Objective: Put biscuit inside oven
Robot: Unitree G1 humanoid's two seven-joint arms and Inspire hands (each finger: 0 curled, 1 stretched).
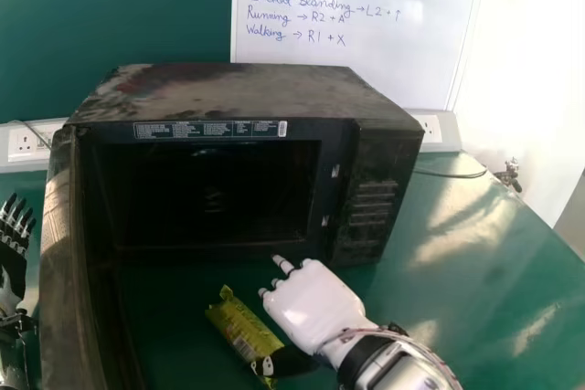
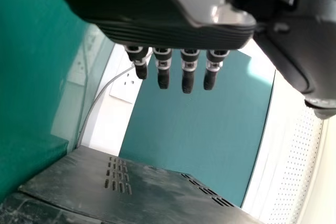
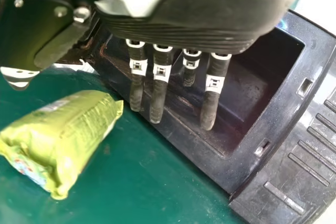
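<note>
Whiteboard (image 1: 352,79), wall sockets (image 1: 29,142), cable (image 1: 452,173)

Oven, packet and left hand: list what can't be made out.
Oven: far corners inside, lost in darkness, head view.
Oven door: lower end, cut off by head view's bottom edge.
Packet: contents, hidden by the wrapper, right wrist view.
Left hand: partly cut off by head view's left edge.
</note>
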